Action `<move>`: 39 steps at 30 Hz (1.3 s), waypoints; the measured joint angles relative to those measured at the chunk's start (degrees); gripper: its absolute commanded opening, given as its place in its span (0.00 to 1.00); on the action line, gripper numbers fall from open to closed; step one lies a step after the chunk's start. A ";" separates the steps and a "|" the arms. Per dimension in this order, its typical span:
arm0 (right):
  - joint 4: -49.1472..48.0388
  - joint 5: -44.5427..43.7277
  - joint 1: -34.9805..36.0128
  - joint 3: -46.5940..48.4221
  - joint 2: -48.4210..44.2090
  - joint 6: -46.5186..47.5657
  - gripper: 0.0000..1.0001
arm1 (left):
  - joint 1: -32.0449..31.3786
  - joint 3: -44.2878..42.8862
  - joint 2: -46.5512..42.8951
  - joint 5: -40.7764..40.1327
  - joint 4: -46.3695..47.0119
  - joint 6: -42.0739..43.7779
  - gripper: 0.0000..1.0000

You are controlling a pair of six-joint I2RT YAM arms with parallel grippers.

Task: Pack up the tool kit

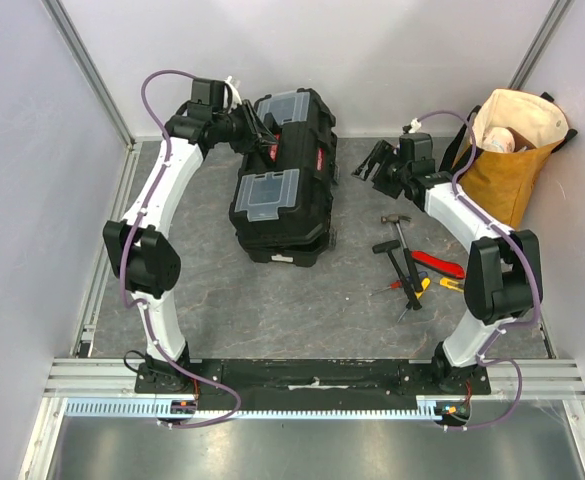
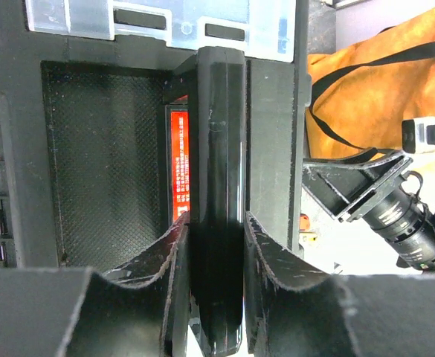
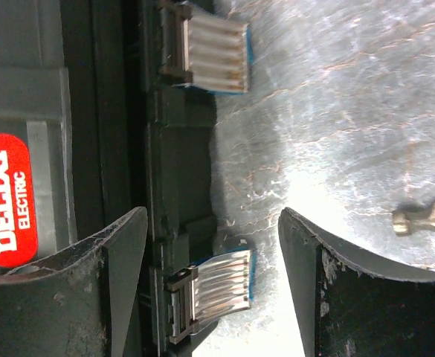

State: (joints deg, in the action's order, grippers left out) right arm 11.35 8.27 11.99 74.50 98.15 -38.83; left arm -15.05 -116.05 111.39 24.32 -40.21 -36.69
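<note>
Two tools: left tool [image 2: 217,230] pinches the smooth black toolbox handle [image 2: 221,134]; right tool [image 3: 211,223] gapes beside ribbed blue latches [image 3: 218,286].

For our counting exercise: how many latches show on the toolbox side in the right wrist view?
2. One latch sits near the top of that view, the other near the bottom, both on the toolbox edge. More may be hidden on other sides.

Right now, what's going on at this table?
The left tool is clamped on the handle of the unlatched toolbox. The right tool is open, holding nothing, beside the box's blue side latches. The hammer, pliers and other small tools lie unpacked on the table.
</note>
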 measured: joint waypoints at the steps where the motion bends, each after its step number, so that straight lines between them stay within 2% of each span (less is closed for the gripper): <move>1: -0.52 1.16 0.15 0.00 0.20 0.63 0.79 | 0.22 -0.33 0.00 0.02 -0.26 0.00 0.02; 7: -2.08 3.93 3.34 0.28 3.52 4.04 0.81 | 1.51 -0.68 0.00 0.70 -0.90 0.02 0.02; 12: -0.92 3.91 8.24 4.94 10.23 6.80 0.80 | 2.86 -0.92 -0.02 2.49 -1.18 0.07 0.02; 18: 2.08 1.73 11.10 10.67 14.64 8.55 0.72 | 5.84 -1.01 -0.02 5.44 -1.53 0.55 0.02; 27: 4.59 -2.38 12.07 13.29 17.00 7.32 0.68 | 11.82 -1.03 -0.52 11.45 -2.75 2.16 0.02; 32: 4.63 -4.37 12.98 14.93 18.18 5.42 0.68 | 16.76 -1.38 -0.76 15.89 -6.03 5.49 0.02; 39: 5.14 -6.80 13.27 14.34 17.88 0.02 0.64 | 27.78 -1.66 -0.66 21.86 -11.65 10.64 0.02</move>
State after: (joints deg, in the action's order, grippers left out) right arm 16.49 1.48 25.26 88.84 116.03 -38.81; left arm 12.73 -117.71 110.74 46.17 -51.86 -26.04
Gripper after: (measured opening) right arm 0.666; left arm 0.323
